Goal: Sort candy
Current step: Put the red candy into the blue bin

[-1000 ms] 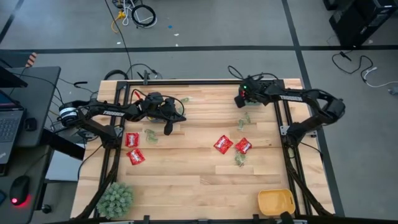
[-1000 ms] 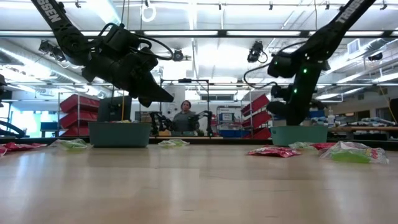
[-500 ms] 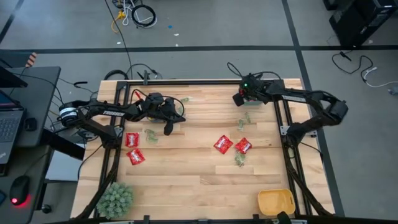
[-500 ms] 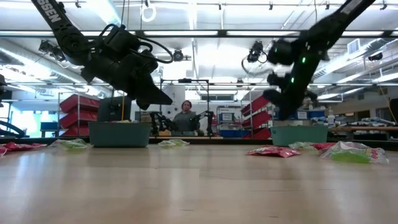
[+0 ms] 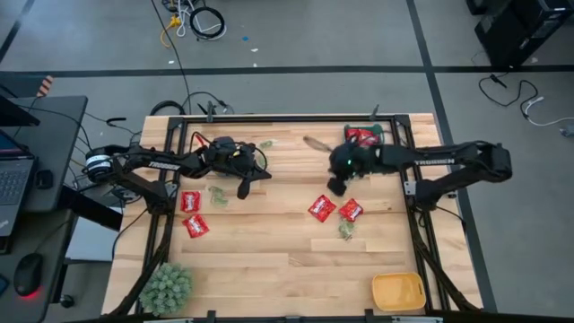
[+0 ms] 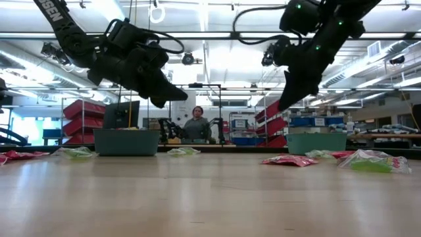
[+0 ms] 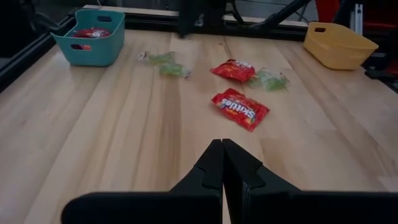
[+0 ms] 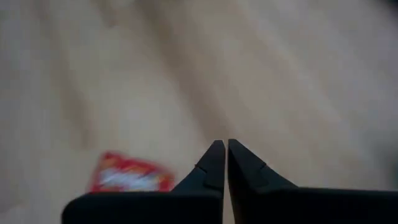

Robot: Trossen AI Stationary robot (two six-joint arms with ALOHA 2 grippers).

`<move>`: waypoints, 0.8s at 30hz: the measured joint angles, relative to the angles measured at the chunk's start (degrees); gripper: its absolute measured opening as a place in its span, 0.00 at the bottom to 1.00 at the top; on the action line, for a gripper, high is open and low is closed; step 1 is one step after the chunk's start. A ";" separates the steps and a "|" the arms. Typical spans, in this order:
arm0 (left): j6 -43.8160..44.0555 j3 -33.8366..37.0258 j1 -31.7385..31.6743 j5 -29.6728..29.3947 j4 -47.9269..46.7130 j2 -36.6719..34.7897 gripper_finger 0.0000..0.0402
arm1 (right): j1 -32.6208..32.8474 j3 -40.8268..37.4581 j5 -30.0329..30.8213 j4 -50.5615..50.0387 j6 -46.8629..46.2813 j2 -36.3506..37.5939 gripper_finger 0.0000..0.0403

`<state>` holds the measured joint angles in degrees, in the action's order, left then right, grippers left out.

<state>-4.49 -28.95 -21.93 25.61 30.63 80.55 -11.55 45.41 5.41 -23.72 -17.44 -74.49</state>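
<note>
Candy lies flat on the wooden table. Two red packets (image 5: 321, 208) (image 5: 351, 211) and a green one (image 5: 345, 231) are right of centre. Two more red packets (image 5: 191, 201) (image 5: 195, 226) and a green one (image 5: 218, 193) are at the left. My left gripper (image 5: 242, 188) hangs shut and empty above the table, beside that left green packet. My right gripper (image 5: 335, 187) is shut and empty, slanting down just above the right red packets. The right wrist view shows one red packet (image 8: 130, 174) blurred to the left of its fingers.
A teal bin (image 5: 363, 136) with red candy inside stands at the far right edge, also seen in the left wrist view (image 7: 93, 37). A yellow bin (image 5: 397, 292) sits at the near right corner and a fuzzy green plant (image 5: 166, 285) at the near left.
My right gripper has swung quickly from over the teal bin toward the table's middle and near side, rising, and now hangs above the right red packets. The bin with its red candy is uncovered. The candy on the table has not moved.
</note>
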 joint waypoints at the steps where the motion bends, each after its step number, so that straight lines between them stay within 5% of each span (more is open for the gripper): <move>1: 0.02 0.00 0.00 -0.02 -0.01 0.00 0.00 | 1.69 0.00 -1.36 0.32 -1.36 -0.76 0.03; 10: 0.02 0.00 0.00 -0.07 -0.35 0.00 0.00 | 11.00 -0.02 -8.45 4.46 -3.30 -11.15 0.23; 18: -0.30 0.00 0.00 -0.13 -0.74 0.00 0.01 | 6.02 -0.02 -8.52 5.41 3.11 -15.64 0.49; 24: -1.17 0.02 0.00 -0.15 -2.04 0.00 0.01 | 3.19 -0.02 -10.88 6.15 7.39 -18.56 0.57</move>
<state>-5.66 -28.93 -21.93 25.45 28.59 80.55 -8.35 45.39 -5.48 -17.56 -10.05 -93.05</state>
